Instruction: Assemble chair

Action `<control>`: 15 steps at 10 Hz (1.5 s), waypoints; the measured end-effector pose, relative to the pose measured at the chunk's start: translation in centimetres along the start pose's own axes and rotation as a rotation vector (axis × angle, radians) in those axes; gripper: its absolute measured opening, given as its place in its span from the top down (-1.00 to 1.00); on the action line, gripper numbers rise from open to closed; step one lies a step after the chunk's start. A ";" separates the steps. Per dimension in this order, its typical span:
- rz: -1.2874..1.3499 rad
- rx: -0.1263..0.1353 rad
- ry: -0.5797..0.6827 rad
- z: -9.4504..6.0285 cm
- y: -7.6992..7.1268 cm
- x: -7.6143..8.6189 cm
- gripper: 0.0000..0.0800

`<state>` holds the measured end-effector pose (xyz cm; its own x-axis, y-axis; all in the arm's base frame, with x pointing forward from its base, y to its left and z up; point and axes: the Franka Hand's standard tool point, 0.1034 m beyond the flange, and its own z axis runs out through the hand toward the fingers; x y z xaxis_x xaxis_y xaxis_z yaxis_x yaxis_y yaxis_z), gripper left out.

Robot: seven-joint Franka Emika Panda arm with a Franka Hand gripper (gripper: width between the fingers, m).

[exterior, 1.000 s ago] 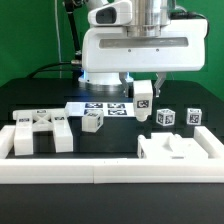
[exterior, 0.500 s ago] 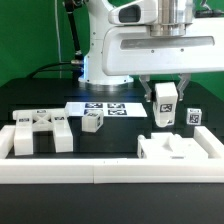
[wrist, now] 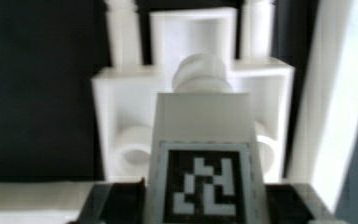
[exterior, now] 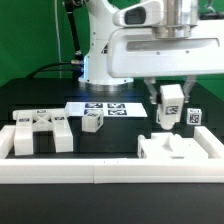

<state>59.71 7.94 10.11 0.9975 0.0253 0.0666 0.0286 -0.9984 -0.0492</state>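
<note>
Hanging over the dark surface [exterior: 115, 140] toward the ext. view's right, the pincer [exterior: 170, 98] is clenched on a white tagged leg [exterior: 170, 108], near the seat block [exterior: 178, 150]. Chair's nowhere near built, I'd say: nothing looks joined, and the frame piece [exterior: 40, 130] and a small cube [exterior: 93, 122] lie loose, well apart. Wrist view: leg [wrist: 202, 150] is matte, chunky plastic w/ a b&w tag. Seat block [wrist: 190, 85] sits beyond it, blocky w/ flat-lying posts.
</note>
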 end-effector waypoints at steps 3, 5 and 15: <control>0.020 0.003 0.009 -0.5 -0.8 0.8 0.27; 0.022 0.004 0.176 -0.5 -1.0 1.5 0.27; -0.034 -0.002 0.305 0.0 -1.6 1.9 0.27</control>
<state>61.57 9.57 10.30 0.9303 0.0422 0.3644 0.0609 -0.9974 -0.0398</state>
